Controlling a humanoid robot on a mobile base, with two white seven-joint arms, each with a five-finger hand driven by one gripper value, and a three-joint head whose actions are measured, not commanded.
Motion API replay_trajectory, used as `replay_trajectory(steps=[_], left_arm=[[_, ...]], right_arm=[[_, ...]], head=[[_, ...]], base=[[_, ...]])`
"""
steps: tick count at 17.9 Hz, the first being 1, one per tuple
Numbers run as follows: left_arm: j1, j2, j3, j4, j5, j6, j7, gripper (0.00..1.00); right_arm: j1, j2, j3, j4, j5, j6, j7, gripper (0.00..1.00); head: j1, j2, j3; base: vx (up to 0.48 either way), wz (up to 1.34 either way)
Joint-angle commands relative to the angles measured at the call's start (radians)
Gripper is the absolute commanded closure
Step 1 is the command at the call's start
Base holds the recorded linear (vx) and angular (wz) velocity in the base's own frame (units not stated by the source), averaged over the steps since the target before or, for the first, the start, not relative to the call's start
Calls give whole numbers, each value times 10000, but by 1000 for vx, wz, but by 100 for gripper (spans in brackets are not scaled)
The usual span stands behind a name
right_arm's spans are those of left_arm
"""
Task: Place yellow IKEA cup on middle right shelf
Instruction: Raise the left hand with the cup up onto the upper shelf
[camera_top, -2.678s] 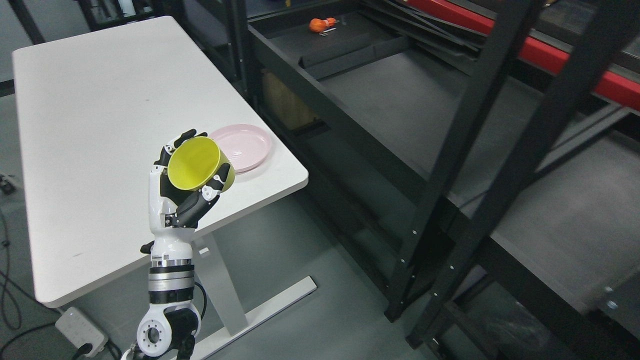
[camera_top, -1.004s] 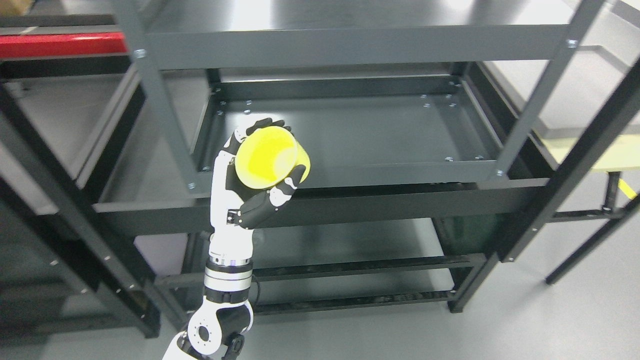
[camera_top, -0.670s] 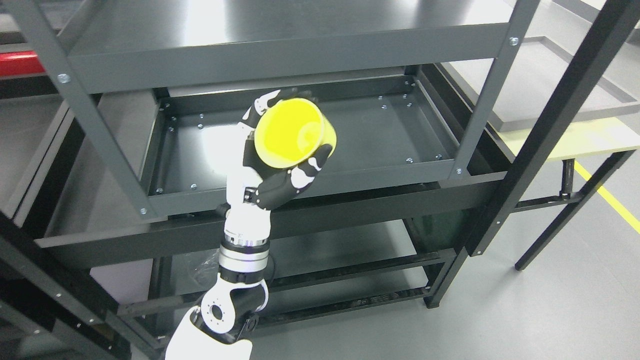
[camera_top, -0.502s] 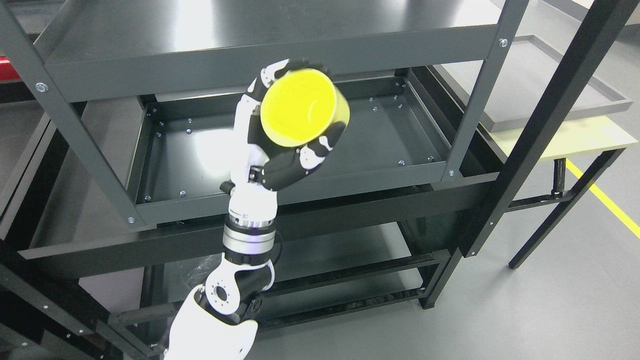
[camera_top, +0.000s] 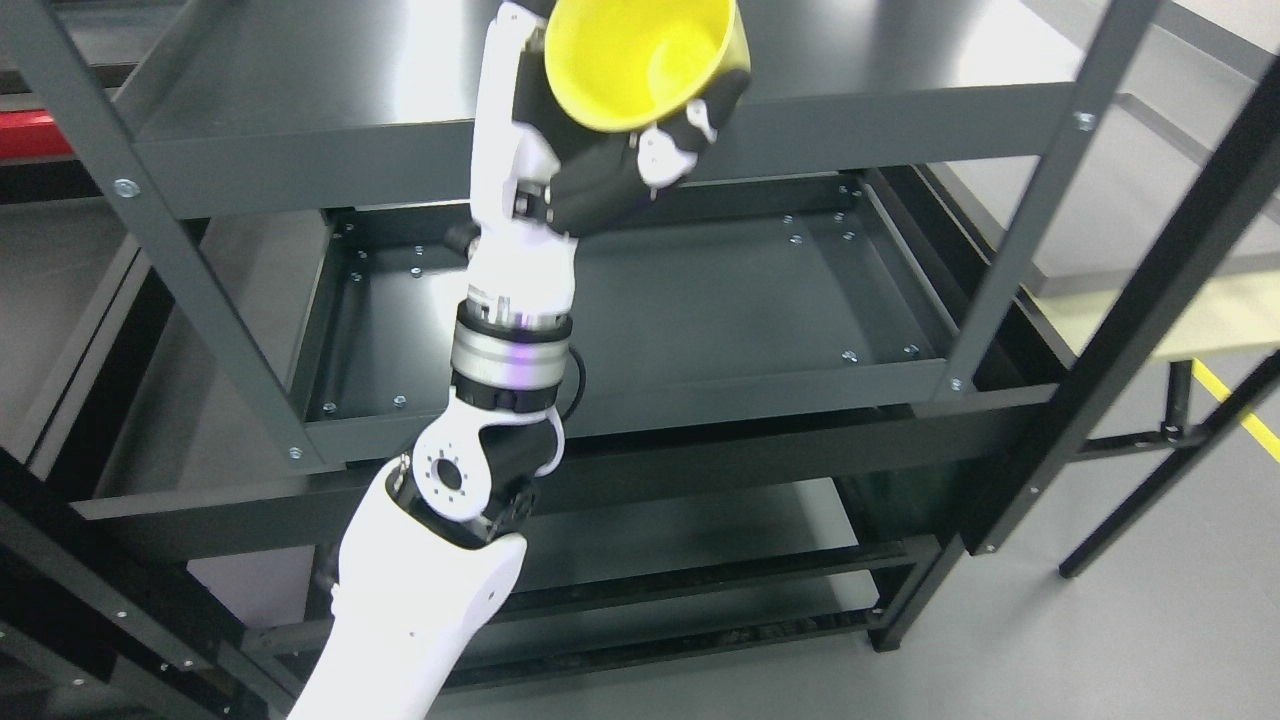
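Observation:
My left hand is shut on the yellow cup and holds it high, at the top edge of the head view, in front of the upper shelf of a dark grey metal rack. The cup is tilted, its open mouth facing the camera. Its top rim is cut off by the picture's edge. The thumb presses the cup's lower right side. The shelf tray below lies under and behind the forearm. The right arm is out of view.
The rack's front posts stand at the left and at the right. A black post crosses the right side. Lower shelves show beneath. A yellowish table stands at the right. A red beam shows at the far left.
The camera turned from the white table to the rack. Over the last second my left hand has raised the cup from the level of the lower tray to the upper shelf's front edge.

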Motion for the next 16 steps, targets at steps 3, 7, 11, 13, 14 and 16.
replay_trajectory(steps=[3, 7, 11, 13, 14, 16], left_arm=[[-1878, 175, -85, 31, -1, 3719, 1014, 100], [-2078, 175, -208, 229, 106, 5515, 1075, 100], [-2400, 175, -223, 521, 918, 6208, 1290, 100], [-2568, 175, -208, 872, 996, 6408, 1306, 100], [-2675, 175, -177, 1026, 996, 6500, 1321, 100], [-2951, 175, -162, 1196, 996, 7034, 1656, 100]], right_arm=[[139, -175, 169, 1, -245, 8, -8, 1], [139, -175, 169, 1, -245, 8, -8, 1], [139, -175, 169, -14, -245, 8, -8, 1], [139, -175, 169, 1, -245, 8, -8, 1], [139, -175, 169, 1, -245, 8, -8, 1], [139, -175, 169, 1, -245, 8, -8, 1]], head=[[0, 0, 0], [0, 0, 0], [0, 0, 0], [0, 0, 0], [0, 0, 0], [0, 0, 0]], base=[[106, 270], [75, 198], [0, 1], [-5, 4], [-11, 20], [-5, 17]])
